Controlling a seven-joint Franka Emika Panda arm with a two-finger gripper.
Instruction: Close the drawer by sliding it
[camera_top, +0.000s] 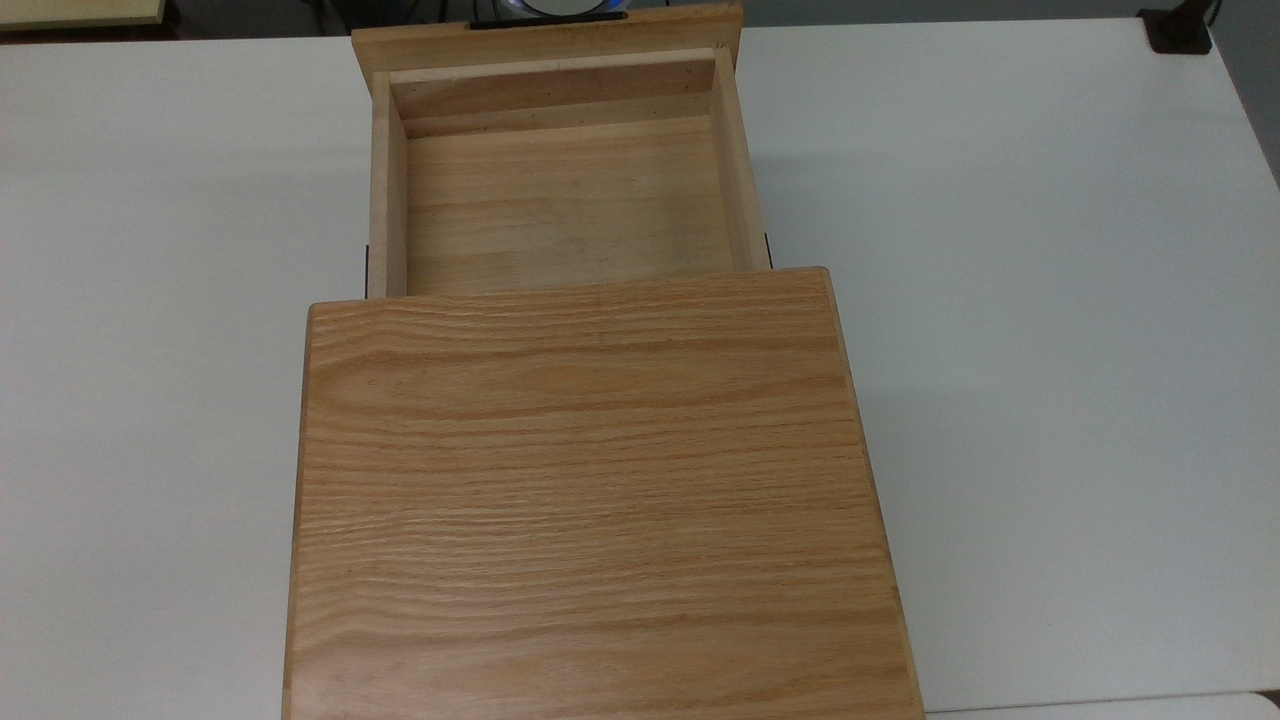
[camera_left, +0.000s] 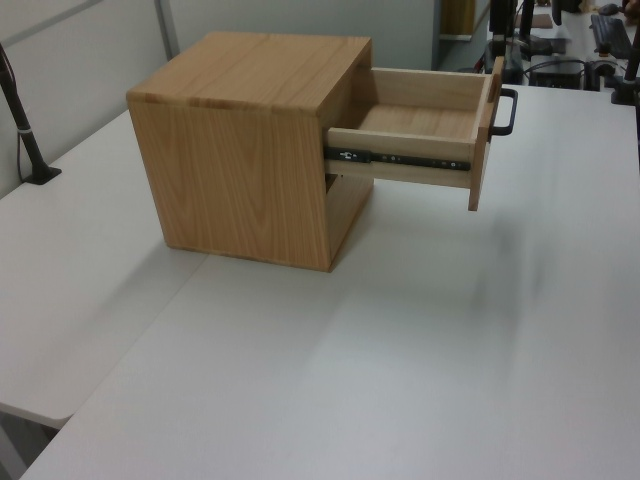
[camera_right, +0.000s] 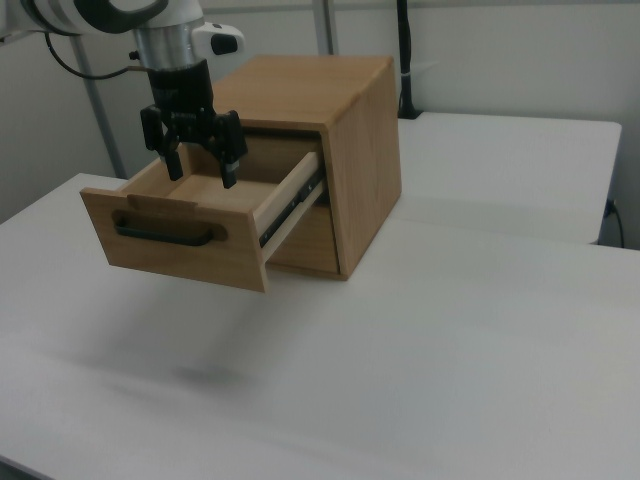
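Note:
The drawer (camera_top: 560, 200) is a light oak tray with nothing in it. It stands pulled far out of the wooden cabinet (camera_top: 590, 500) on black side rails (camera_left: 400, 158). Its front panel (camera_right: 175, 240) carries a slim black bar handle (camera_right: 165, 235), also seen side-on as the handle (camera_left: 505, 112). In the right view my gripper (camera_right: 200, 172) hangs open high up in front of the drawer, beyond the front panel. Its black fingers (camera_right: 229, 165) point down well above rim level and hold nothing. They do not touch the wood.
The cabinet stands on a white table (camera_top: 1050, 350) with wide bare surface on both sides. A black clamp post (camera_right: 405, 60) stands at the table's edge behind the cabinet, and the same post (camera_left: 25, 140) shows at the left view's left. A table seam (camera_left: 150, 310) runs beside the cabinet.

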